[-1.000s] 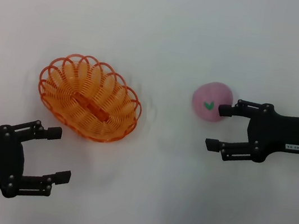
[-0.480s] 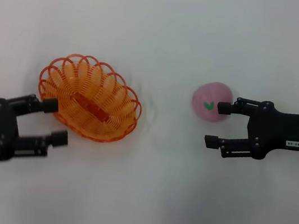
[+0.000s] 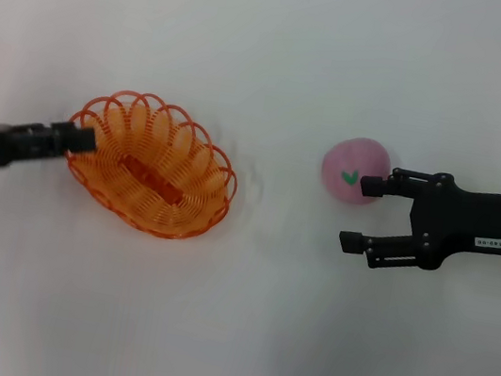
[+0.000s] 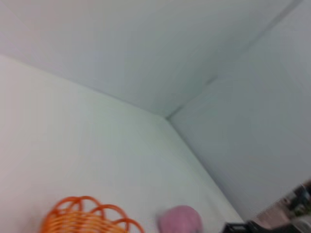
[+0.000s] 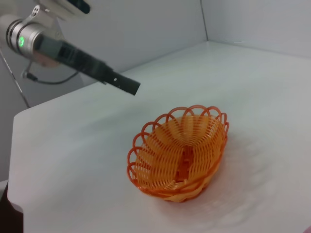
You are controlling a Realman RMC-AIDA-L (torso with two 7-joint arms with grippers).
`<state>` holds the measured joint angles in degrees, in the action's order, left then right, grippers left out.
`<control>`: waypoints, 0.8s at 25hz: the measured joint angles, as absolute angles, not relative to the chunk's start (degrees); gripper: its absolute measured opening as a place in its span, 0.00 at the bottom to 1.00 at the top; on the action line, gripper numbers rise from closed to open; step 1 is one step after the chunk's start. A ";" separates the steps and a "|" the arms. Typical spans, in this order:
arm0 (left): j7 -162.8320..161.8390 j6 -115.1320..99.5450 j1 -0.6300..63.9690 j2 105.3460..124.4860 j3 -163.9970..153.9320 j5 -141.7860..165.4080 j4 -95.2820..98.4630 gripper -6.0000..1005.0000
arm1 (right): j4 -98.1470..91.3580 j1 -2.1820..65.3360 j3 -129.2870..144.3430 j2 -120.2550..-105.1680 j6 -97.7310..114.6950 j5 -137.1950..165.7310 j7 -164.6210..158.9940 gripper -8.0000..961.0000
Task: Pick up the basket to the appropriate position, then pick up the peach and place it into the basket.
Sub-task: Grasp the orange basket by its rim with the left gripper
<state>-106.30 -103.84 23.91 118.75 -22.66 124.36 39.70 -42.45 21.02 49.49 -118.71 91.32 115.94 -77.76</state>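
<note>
Far left on the white table [image 3: 236, 338]: the left gripper [image 3: 79, 137], turned edge-on, a single thin dark bar pointing toward the middle. Impossible to tell how wide that pincer stood. Met the left rim of the basket [image 3: 189, 154] in the head view, yet in the right wrist view hung above the table with the left gripper [image 5: 129, 87] clear of the basket [image 5: 180, 155], nothing held. Next to the right, the basket itself: oval, orange, looped rim, sat upright and flat on the table, left of centre, nothing inside. Only its upper loops caught low in the left wrist view [image 4: 87, 218], with the peach [image 4: 180, 221] beyond. Farther right, well apart from the basket: the peach [image 3: 354, 169], pink, green leaf mark facing the camera, resting on the table. Rightmost, the right gripper [image 3: 362, 212], spread wide, holding nothing. Held the far fingertip above the peach's right side; kept the near one on the table side, short of the fruit, so not closed around it.
</note>
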 joint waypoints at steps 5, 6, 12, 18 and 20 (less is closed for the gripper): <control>-115.06 -101.71 24.59 118.22 -23.29 124.61 44.96 0.84 | -42.45 21.49 49.49 -118.74 91.26 116.32 -78.04 0.96; -116.19 -101.17 24.62 118.24 -23.67 124.71 46.07 0.84 | -42.45 21.61 49.48 -118.74 91.26 116.42 -78.05 0.96; -122.31 -95.05 25.06 119.20 -29.08 128.98 53.61 0.84 | -42.45 22.02 49.48 -118.89 91.24 116.81 -78.13 0.96; -122.43 -90.25 25.14 121.18 -38.85 132.16 62.79 0.84 | -42.45 22.14 49.48 -118.91 91.22 116.82 -78.29 0.96; -122.44 -89.90 25.14 121.48 -40.40 132.91 64.18 0.84 | -42.45 22.17 49.48 -118.90 91.22 116.88 -78.43 0.96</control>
